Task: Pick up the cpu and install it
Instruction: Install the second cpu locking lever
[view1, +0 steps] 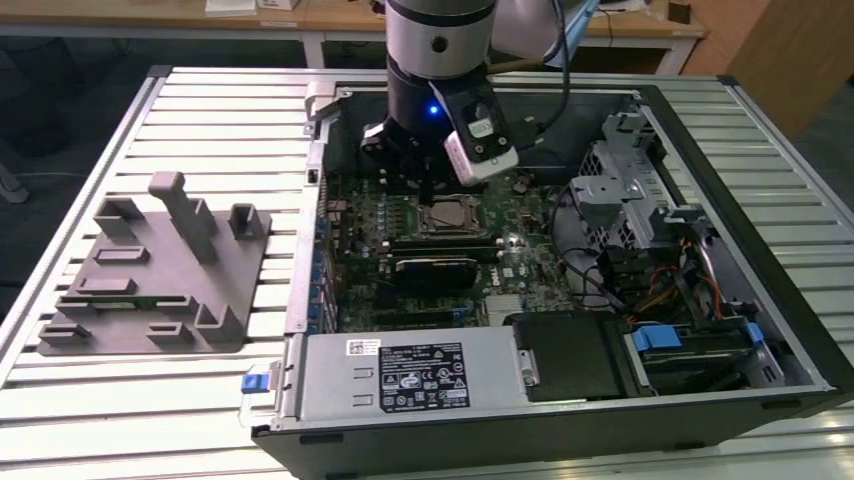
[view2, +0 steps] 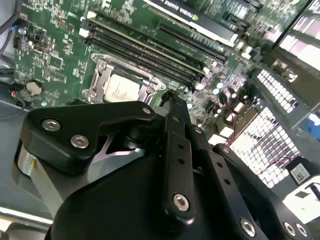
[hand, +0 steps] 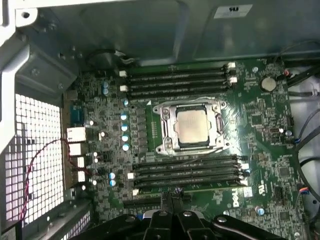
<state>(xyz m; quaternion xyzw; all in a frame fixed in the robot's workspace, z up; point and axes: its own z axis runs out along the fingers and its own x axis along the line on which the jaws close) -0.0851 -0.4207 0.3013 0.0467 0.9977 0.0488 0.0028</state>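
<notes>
Cpu (hand: 191, 126) sat flat in its metal socket frame (hand: 165, 145) on the green motherboard (hand: 270, 150), with long black memory sticks (hand: 175, 80) in rows on both sides of it. Near the socket, over the board, hung the gripper (hand: 174, 196) with its black fingers (view2: 172, 107) pressed together, holding nothing. Printed labels were too small to read.

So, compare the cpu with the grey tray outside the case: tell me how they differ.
The cpu is a small flat square with a pale silver metal top; the grey tray is far larger, dull grey, with upright blocks rising from it. The cpu sits in its socket on the green board inside the case, framed by a metal bracket, while the tray lies on the slatted table at the exterior view's left. Both lie flat.
</notes>
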